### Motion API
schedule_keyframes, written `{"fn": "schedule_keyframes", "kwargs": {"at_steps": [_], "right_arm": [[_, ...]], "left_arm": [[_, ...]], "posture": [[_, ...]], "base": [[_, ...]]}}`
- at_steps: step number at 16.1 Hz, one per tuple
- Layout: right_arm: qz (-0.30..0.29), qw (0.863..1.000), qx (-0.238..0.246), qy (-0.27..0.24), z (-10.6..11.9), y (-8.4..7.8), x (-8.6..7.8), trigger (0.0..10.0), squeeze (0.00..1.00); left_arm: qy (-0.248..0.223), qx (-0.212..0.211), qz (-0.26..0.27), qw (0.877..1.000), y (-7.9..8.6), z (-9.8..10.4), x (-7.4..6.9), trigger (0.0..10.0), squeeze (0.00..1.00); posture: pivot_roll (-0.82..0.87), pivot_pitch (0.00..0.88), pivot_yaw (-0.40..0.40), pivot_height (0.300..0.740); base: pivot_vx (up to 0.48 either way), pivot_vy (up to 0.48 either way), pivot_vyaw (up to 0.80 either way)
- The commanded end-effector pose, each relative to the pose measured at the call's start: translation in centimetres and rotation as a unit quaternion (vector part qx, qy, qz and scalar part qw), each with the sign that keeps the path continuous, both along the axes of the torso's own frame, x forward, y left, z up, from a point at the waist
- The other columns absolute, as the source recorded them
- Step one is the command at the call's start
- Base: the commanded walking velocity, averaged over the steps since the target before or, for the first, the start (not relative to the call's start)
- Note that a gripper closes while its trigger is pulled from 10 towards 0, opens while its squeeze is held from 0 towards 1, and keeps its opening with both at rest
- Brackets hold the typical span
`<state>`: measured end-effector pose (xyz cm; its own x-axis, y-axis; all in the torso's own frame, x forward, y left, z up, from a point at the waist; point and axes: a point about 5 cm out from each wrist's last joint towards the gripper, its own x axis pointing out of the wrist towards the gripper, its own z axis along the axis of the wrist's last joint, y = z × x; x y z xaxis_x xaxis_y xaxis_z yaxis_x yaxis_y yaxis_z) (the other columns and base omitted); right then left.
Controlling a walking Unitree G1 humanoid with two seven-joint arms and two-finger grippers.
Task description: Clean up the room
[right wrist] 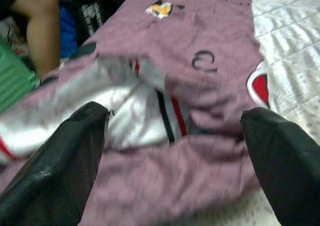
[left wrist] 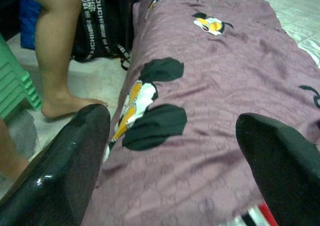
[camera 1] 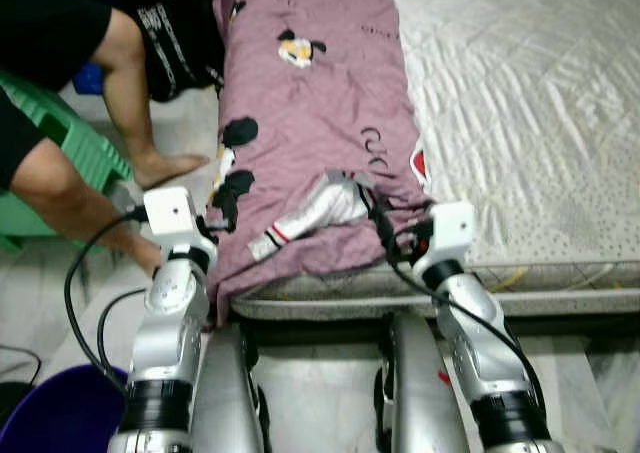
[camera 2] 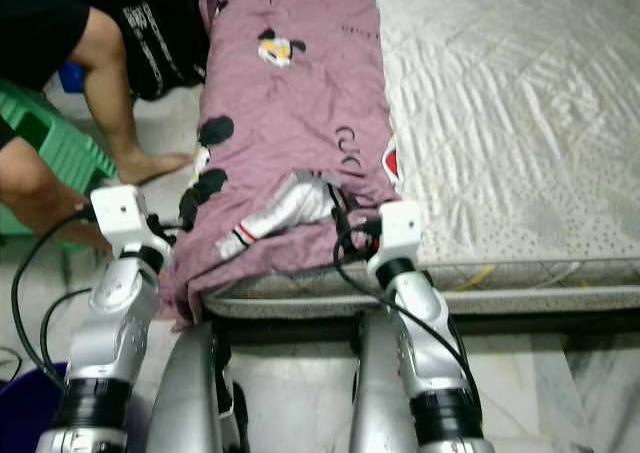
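Blanket (camera 1: 320, 103), a mauve one printed with cartoon figures, lies lengthwise along the left side of the bed (camera 1: 520, 93), its near end bunched at the foot edge, where a white lining with red and black stripes (camera 1: 315, 213) is turned up. That rumpled fold looks like the part a tidy-up would have to straighten or gather, which is likely why both arms are brought to this end.

Left end effector (left wrist: 175, 186) has its two black fingers (left wrist: 65, 166) spread wide, with the blanket's black-and-yellow print between them; nothing is gripped, and whether the tips touch the cloth I cannot tell. It sits at the blanket's left corner, where the cloth hangs over the bed's side.

Right end effector (right wrist: 175, 181) is likewise wide open and empty, its fingers (right wrist: 55, 166) framing the striped lining and the mauve hem just ahead. It stands at the blanket's right near corner, beside the bare quilted mattress.

Placed one at each corner, the arms seem set to take hold of the near hem together.

Beyond the bed's left side a person's bare legs (camera 1: 130, 103) stand on the floor, next to a green plastic stool (camera 1: 60, 143) and a black bag (camera 1: 185, 33). A purple basin (camera 1: 55, 413) sits on the floor by the robot's left arm.
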<state>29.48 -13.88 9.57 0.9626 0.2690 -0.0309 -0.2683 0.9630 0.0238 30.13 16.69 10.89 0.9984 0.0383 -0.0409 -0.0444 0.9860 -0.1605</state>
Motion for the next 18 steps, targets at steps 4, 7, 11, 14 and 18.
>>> {"fn": "schedule_keyframes", "kwargs": {"at_steps": [4, 7, 11, 14, 18], "right_arm": [[0.027, 0.999, -0.030, 0.005, -0.5, 0.4, 0.9, 10.0, 0.00], [0.029, 0.999, -0.032, 0.000, -0.3, 0.4, 1.9, 10.0, 0.00], [0.033, 0.999, -0.037, -0.019, 0.5, 1.1, 3.7, 10.0, 0.00], [0.007, 0.998, -0.047, -0.052, 3.1, 1.6, 6.6, 10.0, 0.00], [-0.068, 0.991, -0.035, -0.109, 7.1, 0.4, 8.8, 10.0, 0.00]], "left_arm": [[0.017, 0.014, 0.010, 1.000, 0.9, -0.5, -1.0, 10.0, 0.00], [0.018, 0.017, 0.023, 0.999, 1.4, -0.4, -1.9, 10.0, 0.00], [0.013, 0.045, 0.013, 0.999, 1.4, 0.2, -2.7, 10.0, 0.00], [0.016, 0.061, -0.004, 0.998, 0.9, 0.4, -3.9, 10.0, 0.00], [0.006, 0.078, 0.005, 0.997, 1.3, 0.9, -4.7, 10.0, 0.00]], "posture": [[0.00, 0.165, 0.036, 0.515], [0.03, 0.178, 0.029, 0.507], [0.08, 0.201, 0.031, 0.507], [0.12, 0.213, 0.033, 0.507], [0.16, 0.218, 0.020, 0.507]], "base": [[0.000, 0.000, 0.00], [0.000, 0.000, 0.00], [0.000, 0.000, 0.00], [0.000, 0.000, 0.00], [0.000, 0.000, 0.00]]}}
